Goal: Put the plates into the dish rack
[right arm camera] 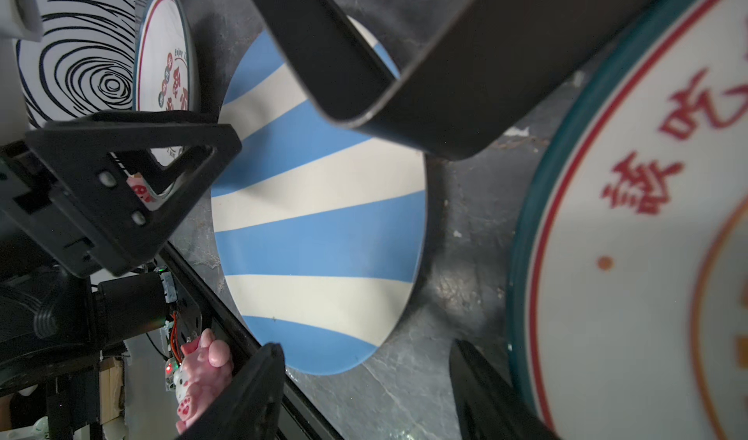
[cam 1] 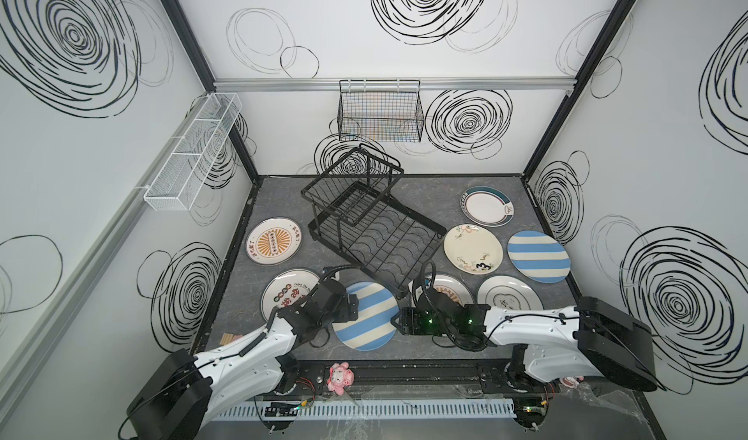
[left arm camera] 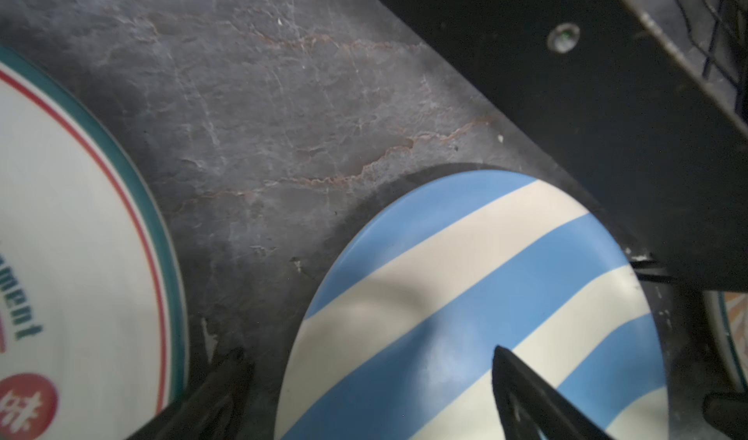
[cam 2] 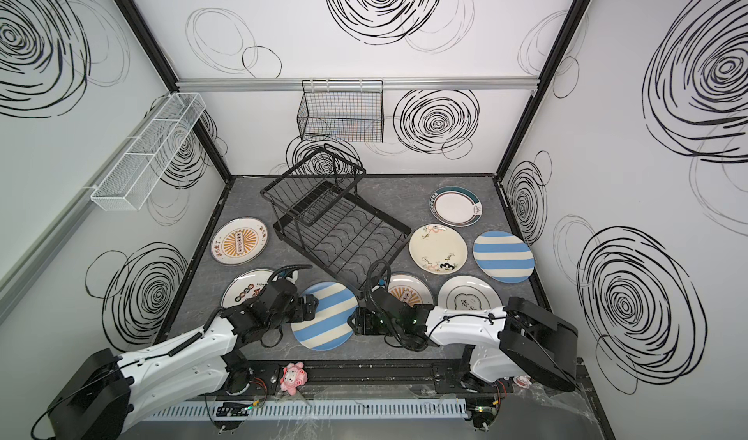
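Blue-and-cream striped plate (cam 1: 366,316) lay flat near the tabletop's (cam 1: 429,193) front edge, by the dish rack's (cam 1: 380,239) front corner. My left tool (left arm camera: 368,351) and right tool (right arm camera: 364,345) flanked it, both with jaws spread, gripping nothing.

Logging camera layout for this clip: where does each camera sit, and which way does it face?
Top views: stereo pair high at the front, looking down at the dish rack and plates; both arms show.
Left wrist: low over the table, facing the near striped plate and rack; the open left gripper shows.
Right wrist: low, facing that plate from the opposite side; the open right gripper and left gripper show.
Shared: all views show that plate.
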You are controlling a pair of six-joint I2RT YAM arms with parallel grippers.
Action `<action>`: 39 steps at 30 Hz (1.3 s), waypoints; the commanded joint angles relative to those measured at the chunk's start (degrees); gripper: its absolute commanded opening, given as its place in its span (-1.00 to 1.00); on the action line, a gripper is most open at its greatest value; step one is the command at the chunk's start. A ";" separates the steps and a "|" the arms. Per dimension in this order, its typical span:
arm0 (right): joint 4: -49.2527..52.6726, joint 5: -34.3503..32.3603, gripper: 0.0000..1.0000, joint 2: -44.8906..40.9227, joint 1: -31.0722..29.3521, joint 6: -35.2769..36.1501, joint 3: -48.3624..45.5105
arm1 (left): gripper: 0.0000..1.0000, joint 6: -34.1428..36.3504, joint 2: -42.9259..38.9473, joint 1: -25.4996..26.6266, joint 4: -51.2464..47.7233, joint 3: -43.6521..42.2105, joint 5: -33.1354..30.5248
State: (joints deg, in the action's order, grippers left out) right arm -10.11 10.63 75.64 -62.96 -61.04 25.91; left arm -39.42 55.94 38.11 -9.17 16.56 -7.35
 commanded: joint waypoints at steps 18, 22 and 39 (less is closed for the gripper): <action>-15.11 8.69 0.26 8.84 4.17 -2.86 -3.33 | 0.92 -0.84 -2.90 -0.12 6.79 -3.59 4.72; -18.23 9.26 0.19 8.74 4.48 -3.83 -5.04 | 0.92 -0.66 -3.33 -0.14 6.91 -3.61 5.81; -31.99 12.32 -0.19 11.56 3.28 -7.12 -5.52 | 0.92 -2.33 -10.74 -0.14 6.39 -7.06 7.97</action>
State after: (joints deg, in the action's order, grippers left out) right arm -39.31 21.02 87.37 -59.05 -65.19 20.88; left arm -40.32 46.04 37.60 -4.10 9.91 -2.31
